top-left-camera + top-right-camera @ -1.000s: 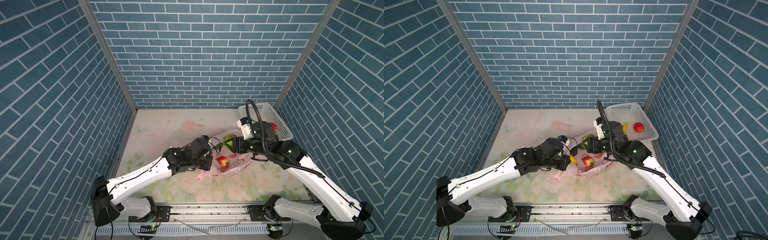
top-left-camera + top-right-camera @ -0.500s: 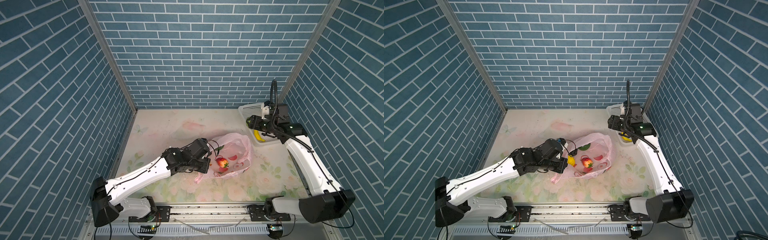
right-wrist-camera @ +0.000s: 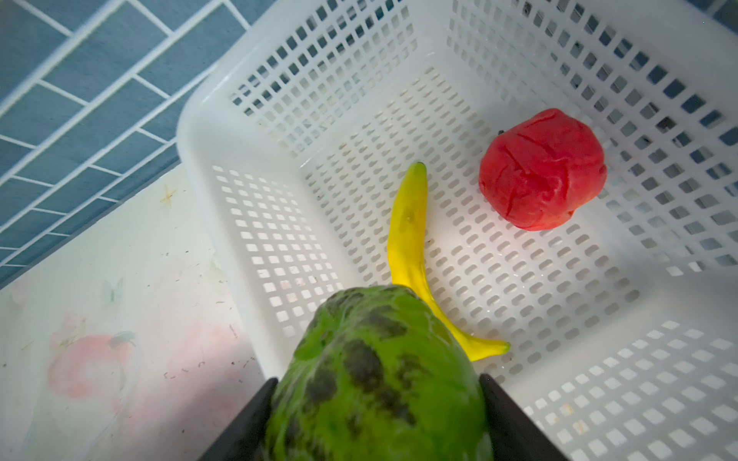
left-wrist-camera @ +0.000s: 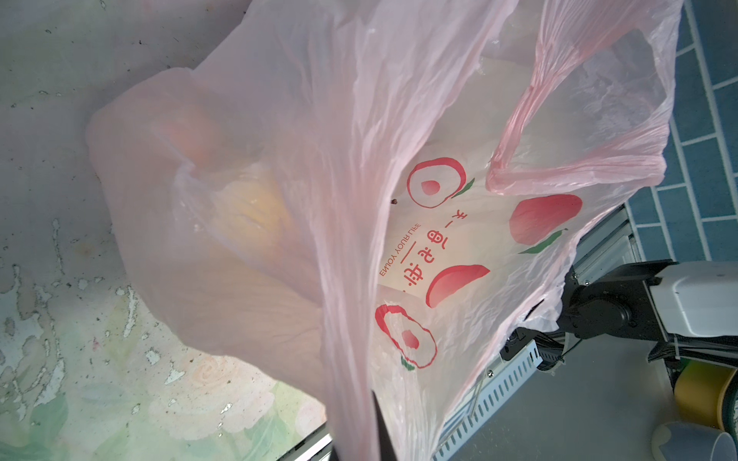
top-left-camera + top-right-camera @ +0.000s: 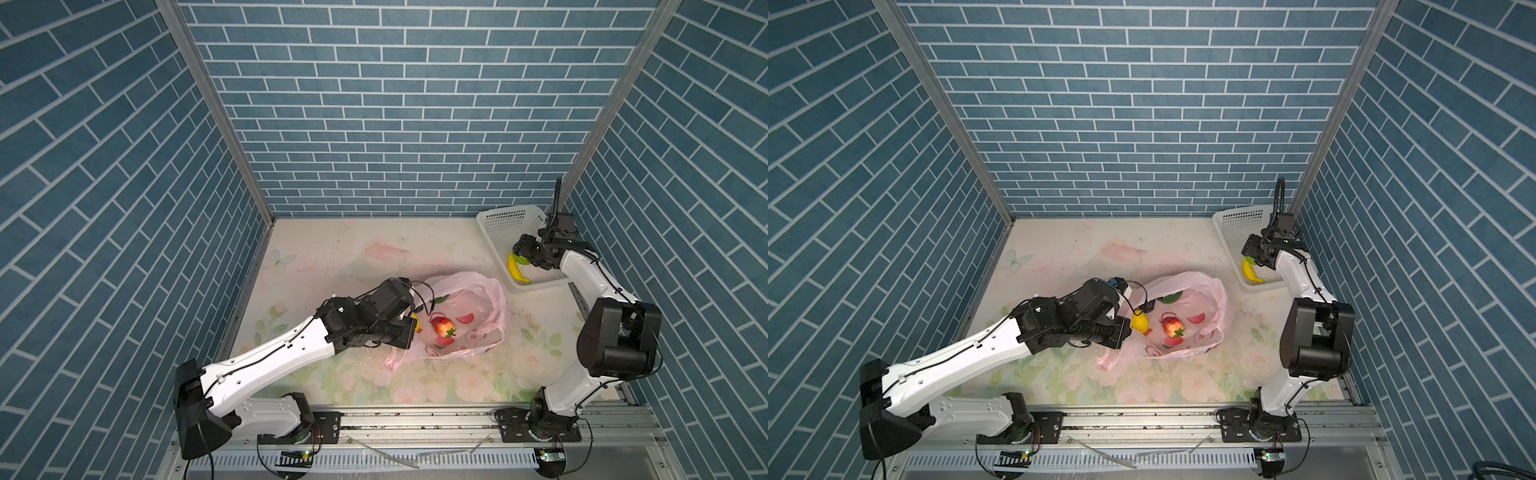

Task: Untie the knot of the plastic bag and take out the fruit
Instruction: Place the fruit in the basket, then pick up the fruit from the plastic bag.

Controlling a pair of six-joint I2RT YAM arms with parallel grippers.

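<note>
we clamp our left gripper point(image 5: 406, 337) shut on the rim of the pink bag point(image 5: 478, 291) to hold its mouth open around the strawberry point(image 5: 443, 327), while our right gripper point(image 3: 377, 399), spread wide around a green fruit point(image 3: 371, 359), hangs over the white basket point(image 3: 255, 131) to drop it there.

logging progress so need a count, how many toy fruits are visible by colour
red: 2 (apple in the basket, strawberry in the bag)
yellow: 2 (banana in the basket, lemon in the bag)
green: 1 (green fruit in the right gripper)
total: 5; a green patch in the bag may be another, cannot tell
</note>
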